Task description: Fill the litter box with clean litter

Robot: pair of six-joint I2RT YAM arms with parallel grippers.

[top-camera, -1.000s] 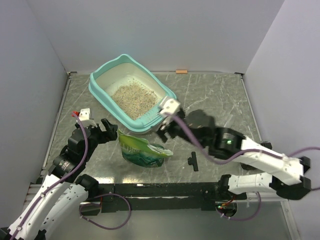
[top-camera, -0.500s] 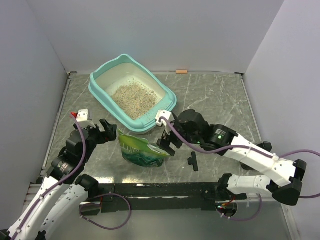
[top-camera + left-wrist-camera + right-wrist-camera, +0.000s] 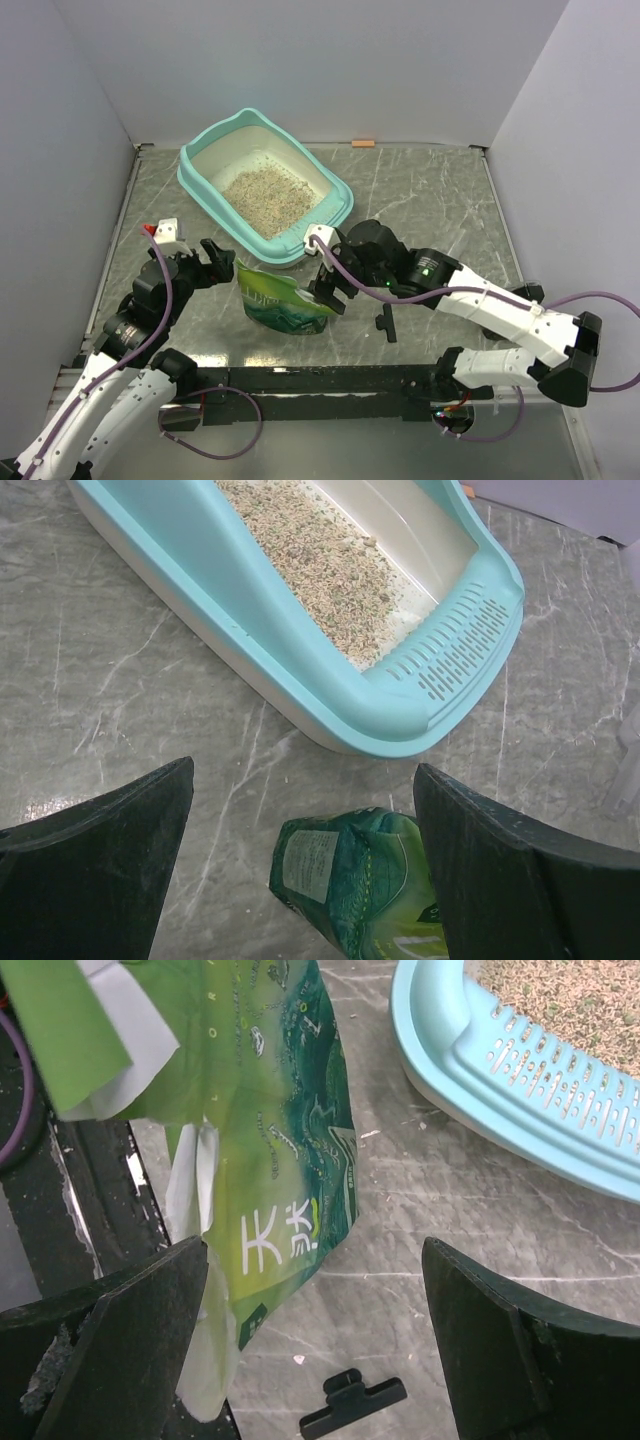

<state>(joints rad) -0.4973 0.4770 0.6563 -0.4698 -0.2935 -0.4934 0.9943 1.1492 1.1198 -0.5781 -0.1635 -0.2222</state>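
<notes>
- Lower left of the top view: the left gripper (image 3: 220, 262) hangs well above the table (image 3: 440, 200), fingers spread wide with nothing between them. Its own camera shows bare marble under the gap and the pouch's end just below it.
- Lower centre: the green pouch (image 3: 285, 302) lies slumped on the table, touching neither arm. The right gripper (image 3: 331, 289) is right at its right-hand edge, jaws wide apart and empty, and the wrist view shows the crinkled foil between the finger lines.
- Just right of that sits a small black clip (image 3: 387, 322), loose on the table and clear of the pouch.
- Judgement: if more is to be poured, the step is picking the pouch up.
  - Close on the pouch body rather than the thin torn flap, so the foil does not slip or fold.
  - Lift it with the mouth up.
  - Let the left arm steady the other end before tipping.
- Upper centre: the litter box (image 3: 200, 190) stands at an angle, its slotted rim nearest the pouch.
- The clean litter (image 3: 266, 190) lies in a loose patch on the box floor, with white plastic bare around it.
- Tip over the middle, above the rim, to avoid spilling on the table.
</notes>
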